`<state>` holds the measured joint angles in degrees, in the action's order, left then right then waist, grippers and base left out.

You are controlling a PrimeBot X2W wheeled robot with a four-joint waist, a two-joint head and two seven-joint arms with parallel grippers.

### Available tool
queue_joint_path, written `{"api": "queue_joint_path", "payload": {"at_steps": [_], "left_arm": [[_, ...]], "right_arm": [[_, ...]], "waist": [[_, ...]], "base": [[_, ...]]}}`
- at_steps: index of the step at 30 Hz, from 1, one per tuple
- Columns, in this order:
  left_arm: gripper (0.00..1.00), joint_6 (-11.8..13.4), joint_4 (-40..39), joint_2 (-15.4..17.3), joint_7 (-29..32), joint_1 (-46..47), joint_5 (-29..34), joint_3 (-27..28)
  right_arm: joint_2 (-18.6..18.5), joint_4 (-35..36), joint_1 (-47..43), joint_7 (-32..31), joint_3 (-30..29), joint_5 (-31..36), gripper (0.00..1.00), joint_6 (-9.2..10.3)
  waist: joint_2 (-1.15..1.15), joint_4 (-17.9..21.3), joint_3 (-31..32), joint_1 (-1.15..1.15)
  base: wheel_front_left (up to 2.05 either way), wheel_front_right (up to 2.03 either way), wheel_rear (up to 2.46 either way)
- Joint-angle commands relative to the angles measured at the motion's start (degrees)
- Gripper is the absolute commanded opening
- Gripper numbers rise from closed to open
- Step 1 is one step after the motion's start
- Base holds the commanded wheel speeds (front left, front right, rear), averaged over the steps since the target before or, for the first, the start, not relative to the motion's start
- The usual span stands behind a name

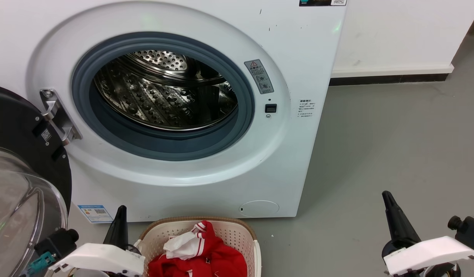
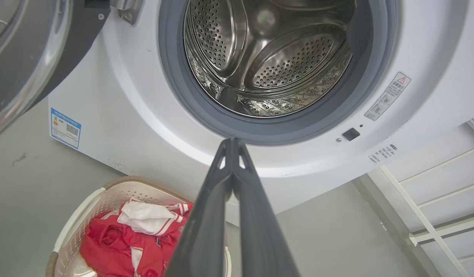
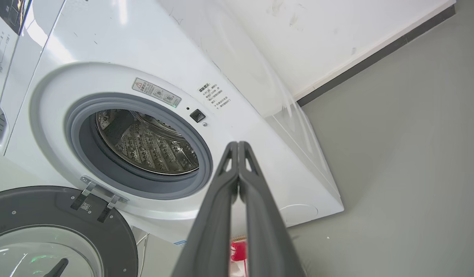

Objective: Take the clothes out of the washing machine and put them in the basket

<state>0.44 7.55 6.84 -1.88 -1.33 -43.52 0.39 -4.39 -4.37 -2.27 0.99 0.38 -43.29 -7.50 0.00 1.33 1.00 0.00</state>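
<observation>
The left end effector (image 2: 232,143) is sitting with its two fingers pressed together tip to tip, gripping nothing. The right end effector (image 3: 237,143) is doing the same, shut and empty, hanging over bare floor (image 1: 394,134) off to the machine's side.

Just beside the left one, the basket (image 1: 233,234) is standing on the floor in front of the washing machine (image 1: 283,161). The clothes (image 1: 212,257) are lying heaped inside it, red with a white piece on top.

Beyond, the drum (image 2: 283,65) is looking empty, though its lowest front part is hiding behind the grey door ring (image 1: 164,148), so a small piece may be lurking there unseen. Otherwise the job is looking done.

The left arm is sitting between the basket and the open glass door (image 1: 17,200), so a careless sweep risks tipping the basket or striking the glass.
</observation>
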Motion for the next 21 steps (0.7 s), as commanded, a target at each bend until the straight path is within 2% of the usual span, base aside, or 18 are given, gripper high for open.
{"api": "queue_joint_path", "payload": {"at_steps": [1,21], "left_arm": [[0.00,-0.4,-0.4,0.2,0.2,1.7,-1.4,0.4],[0.00,-2.7,1.6,-1.1,2.7,3.7,-15.8,2.2]], "right_arm": [[-0.4,0.2,1.5,-0.1,-0.2,-1.6,0.00,0.01],[-0.7,-2.7,3.7,-1.5,-1.2,-17.0,0.00,0.01]], "waist": [[0.00,0.0,0.0,0.00],[0.00,-0.3,-0.3,0.00]], "base": [[0.00,0.00,0.00],[0.00,0.00,0.00]]}}
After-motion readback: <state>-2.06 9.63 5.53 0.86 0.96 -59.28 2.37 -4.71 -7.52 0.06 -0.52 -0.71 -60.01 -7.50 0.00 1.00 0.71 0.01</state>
